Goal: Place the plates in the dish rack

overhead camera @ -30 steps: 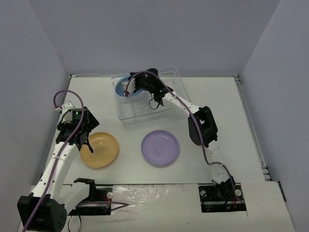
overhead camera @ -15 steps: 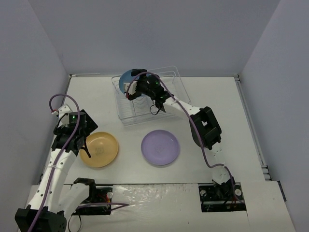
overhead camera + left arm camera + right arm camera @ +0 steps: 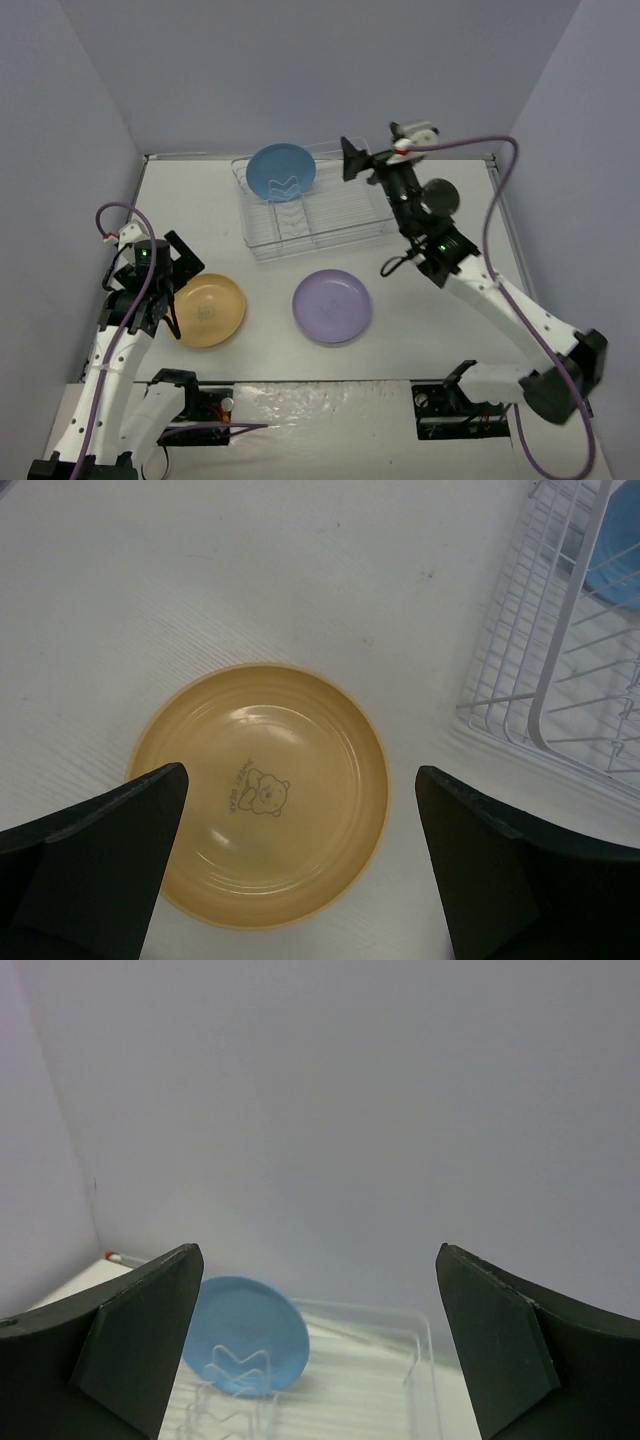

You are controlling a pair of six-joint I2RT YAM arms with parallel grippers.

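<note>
Right gripper (image 3: 350,160): released, jaws spread wide and holding nothing. It has drawn back from the rack's left end to its far right corner.
Blue plate (image 3: 282,172): now free, standing on edge in the dividers at the far-left end of the dish rack (image 3: 330,215).
Left gripper (image 3: 180,290): wide open above the yellow plate (image 3: 208,310), slightly nearer its base than before.
Yellow plate, purple plate (image 3: 332,305): flat on the table (image 3: 440,320), unmoved.
</note>
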